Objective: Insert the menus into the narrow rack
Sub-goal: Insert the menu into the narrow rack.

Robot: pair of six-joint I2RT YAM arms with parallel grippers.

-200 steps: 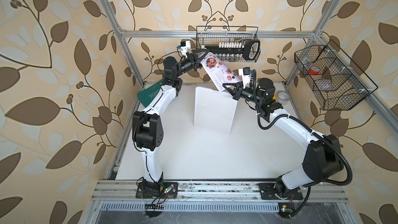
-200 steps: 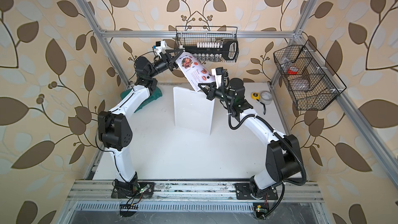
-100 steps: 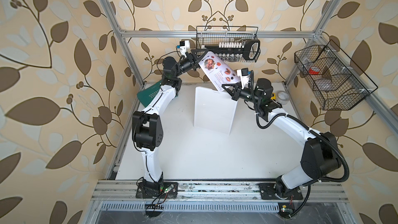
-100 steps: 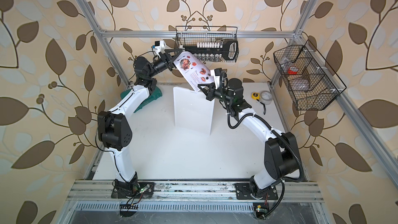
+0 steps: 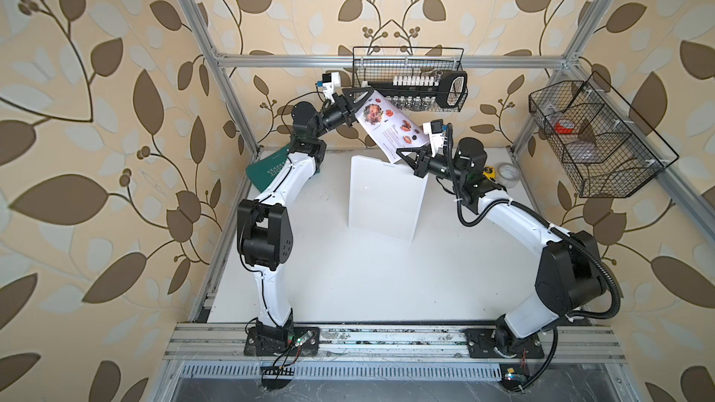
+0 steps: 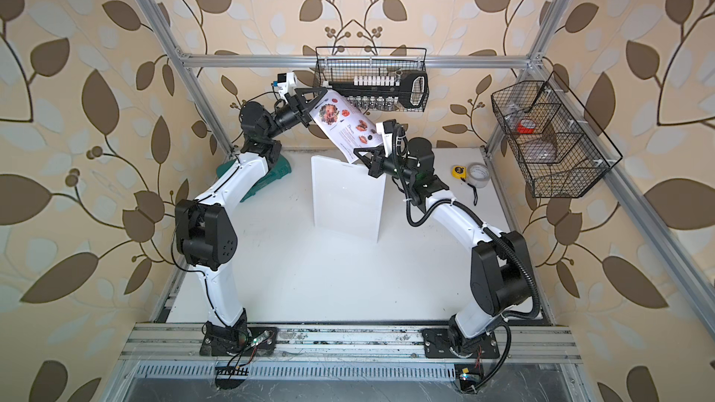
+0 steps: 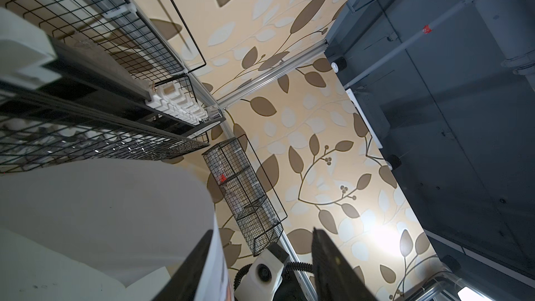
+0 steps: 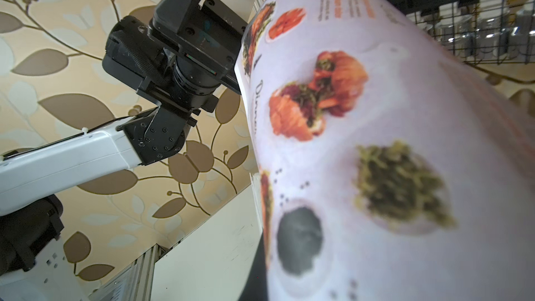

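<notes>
"The menus (image 5: 389, 125) — where are they?"

"One sheet, up in the air over the back of the white table (image 5: 367, 284). It slants down from the left gripper (image 5: 361, 102) to the right gripper (image 5: 402, 154), printed side up, and the paper bows along its length."

"And the narrow rack (image 5: 383, 199)?"

"Upright in the middle of the table, right under the sheet's low end. In both top views the sheet's bottom corner meets the rack's top edge. Whether it is inside the slot I cannot tell."

"Who has hold of it?"

"The right gripper — its jaws are closed on the low end of the sheet, just beside that corner. The left one's jaws stand apart. In the left wrist view the paper's edge lies along one finger (image 7: 192, 270), with a clear gap to the other."

"Anything close by?"

"A black wire basket (image 5: 410, 79) hangs on the back wall just behind the sheet's high end, and a second wire basket (image 5: 596, 141) hangs on the right wall. A green case (image 5: 267, 172) lies partly under the left arm. A tape roll (image 5: 507, 174) and a yellow tape measure (image 5: 489, 168) sit at the table's back right corner."
</notes>
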